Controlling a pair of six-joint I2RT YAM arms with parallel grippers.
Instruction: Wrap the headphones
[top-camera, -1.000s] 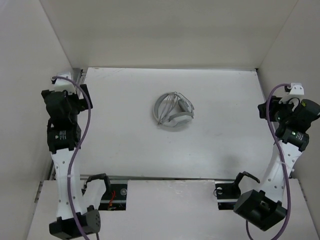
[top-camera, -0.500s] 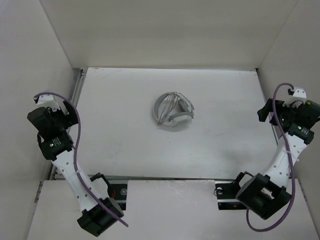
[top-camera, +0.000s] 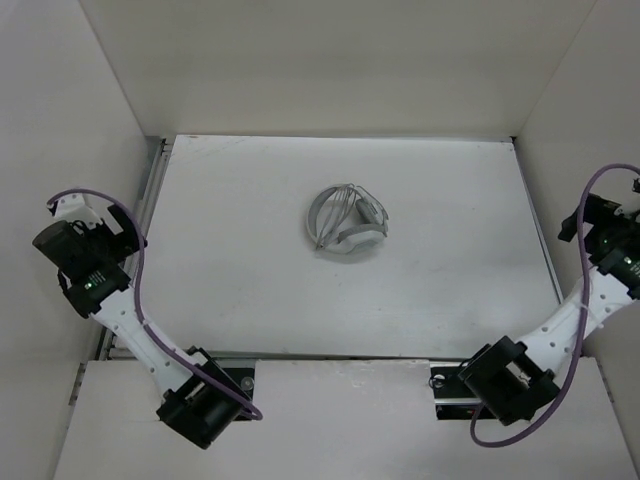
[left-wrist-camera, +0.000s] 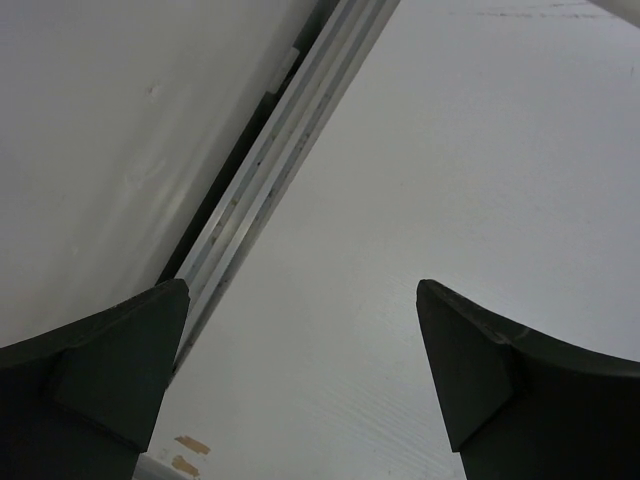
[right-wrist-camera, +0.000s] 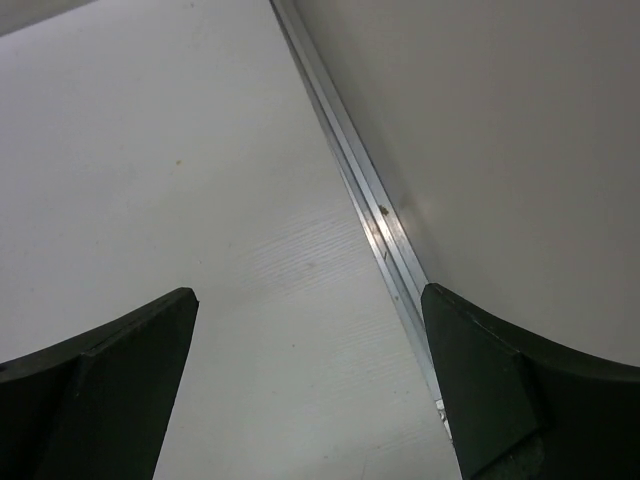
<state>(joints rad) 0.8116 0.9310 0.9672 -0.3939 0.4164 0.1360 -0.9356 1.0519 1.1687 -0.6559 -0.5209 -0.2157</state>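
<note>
The white headphones (top-camera: 346, 222) lie in the middle of the table in the top view, ear cups folded in and the thin grey cord looped over the headband. My left gripper (top-camera: 118, 228) is at the table's left edge, far from them; in the left wrist view (left-wrist-camera: 300, 300) it is open and empty over bare table. My right gripper (top-camera: 578, 222) is at the table's right edge, also far from them; in the right wrist view (right-wrist-camera: 310, 305) it is open and empty. Neither wrist view shows the headphones.
White walls close in the table (top-camera: 250, 270) at the back, left and right. Metal rails run along the left edge (left-wrist-camera: 270, 170) and the right edge (right-wrist-camera: 370, 210). Purple cables (top-camera: 135, 290) trail along both arms.
Both arms have swung outward and back toward the side walls, their bases turning. The headphones have not moved.
</note>
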